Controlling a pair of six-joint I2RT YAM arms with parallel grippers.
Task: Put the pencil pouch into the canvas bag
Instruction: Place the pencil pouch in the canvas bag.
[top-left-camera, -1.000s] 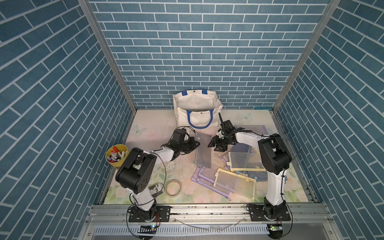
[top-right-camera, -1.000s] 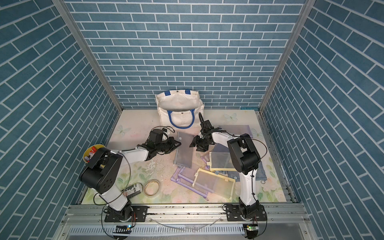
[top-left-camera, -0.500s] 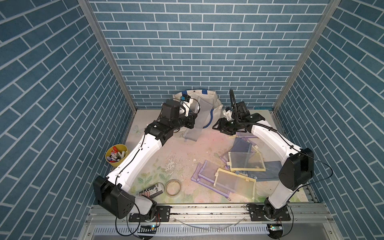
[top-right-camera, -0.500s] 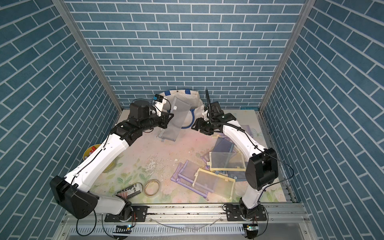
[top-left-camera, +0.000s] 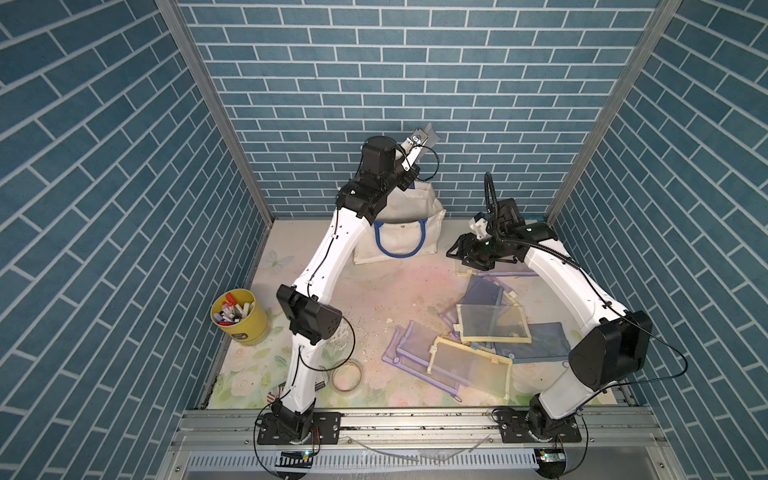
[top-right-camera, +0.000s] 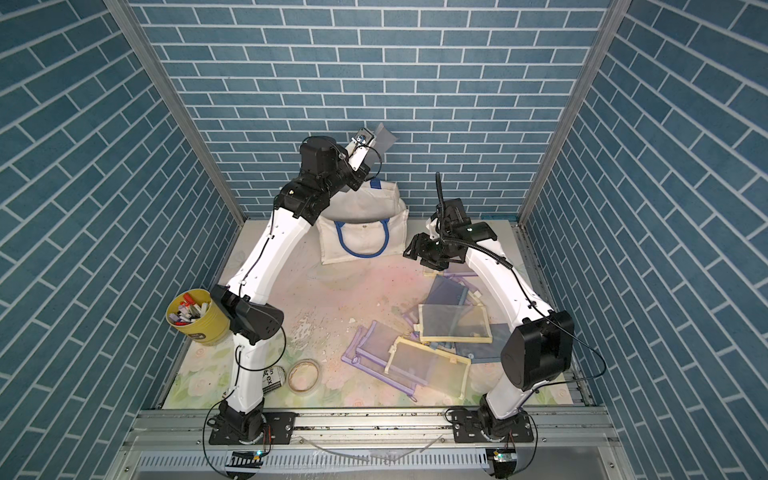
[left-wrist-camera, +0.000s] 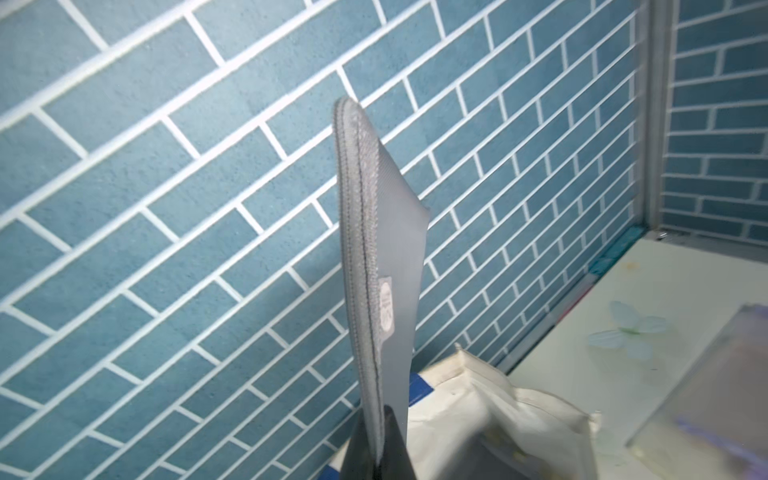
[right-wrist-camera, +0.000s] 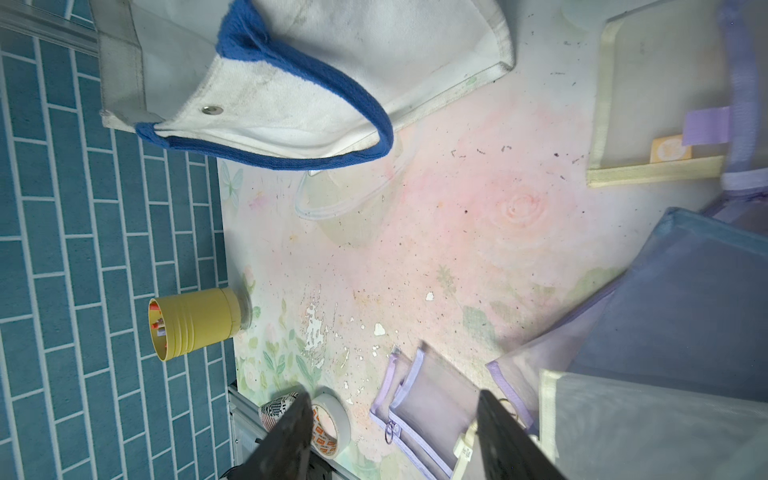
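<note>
- The left gripper (left-wrist-camera: 377, 446) is clamped tight on one end of the grey mesh pencil pouch (left-wrist-camera: 386, 232), which sticks out edge-on in front of the blue brick wall
- In both top views the left arm reaches high, holding the pencil pouch in the air above the canvas bag (top-left-camera: 401, 239), clear of the cloth
- The canvas bag sits at the back of the table (top-left-camera: 374, 291) by the wall, its mouth slumped open, one blue handle hanging down its front face
- The right gripper (top-left-camera: 456, 250) hovers well above the table, just beside the bag's right side, its jaws spread wide with nothing between them
- From the right wrist I see its two dark fingers (right-wrist-camera: 291, 432) well apart over the flowered mat
- A heap of flat mesh pouches (top-left-camera: 490, 328), trimmed purple, yellow and blue, lies on the right half of the table
- A yellow cup of markers (top-left-camera: 239, 318) stands at the left edge, and a tape roll (top-left-camera: 347, 374) lies near the front
</note>
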